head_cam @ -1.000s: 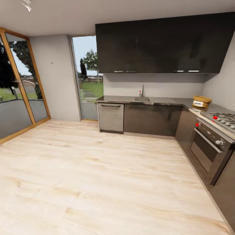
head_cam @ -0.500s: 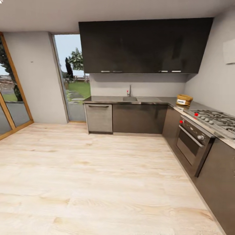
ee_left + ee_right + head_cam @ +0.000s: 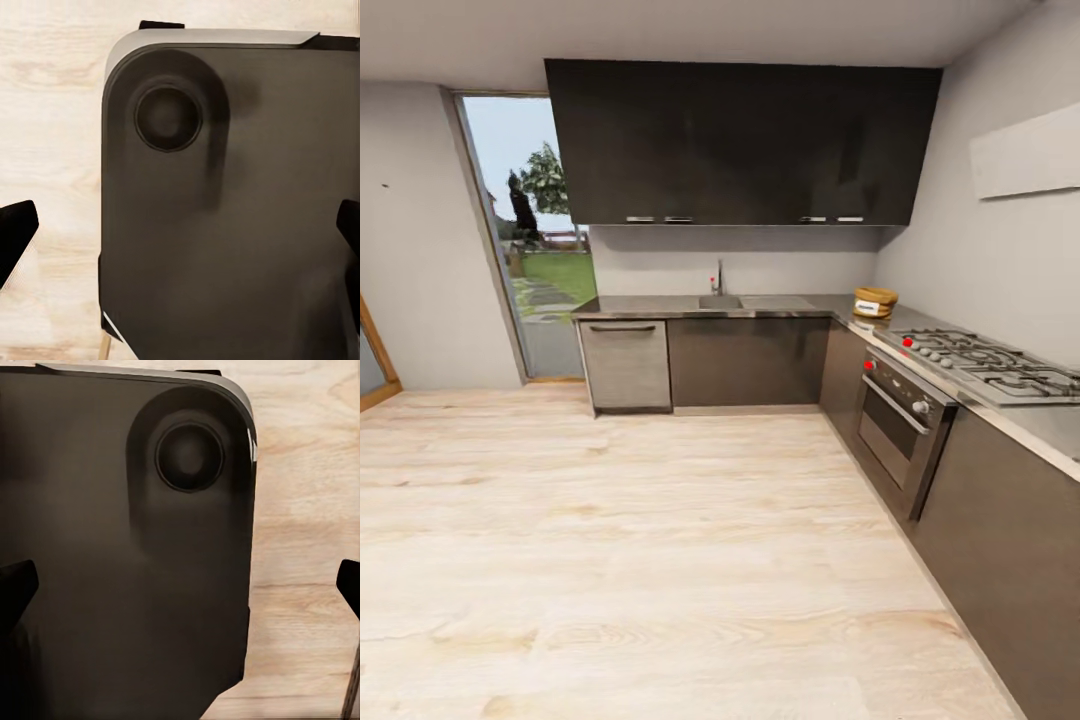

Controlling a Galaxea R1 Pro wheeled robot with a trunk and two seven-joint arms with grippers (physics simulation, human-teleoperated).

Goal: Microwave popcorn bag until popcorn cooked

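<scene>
The popcorn bag [image 3: 875, 301], a small squat tan sack with a white label, stands on the grey countertop [image 3: 780, 304] at the far right corner, just before the gas hob. It is far off across the floor. The microwave is out of view. In the left wrist view, my left gripper [image 3: 180, 244] is open, its dark fingertips [image 3: 15, 238] wide apart over my own dark base. My right gripper [image 3: 180, 589] is open too, with nothing between its fingertips [image 3: 16, 589].
A gas hob [image 3: 985, 365] and a built-in oven [image 3: 895, 422] line the right wall. The back run has a sink with tap [image 3: 718, 296], a steel dishwasher front [image 3: 625, 365] and dark upper cabinets [image 3: 740, 145]. Pale wood floor [image 3: 640, 540] spreads ahead; a glass door [image 3: 530, 250] is at left.
The whole head view has swung right: the cabinets, the window and the bag sit further left in the picture, and more of the right wall and hob shows. Nothing itself moved.
</scene>
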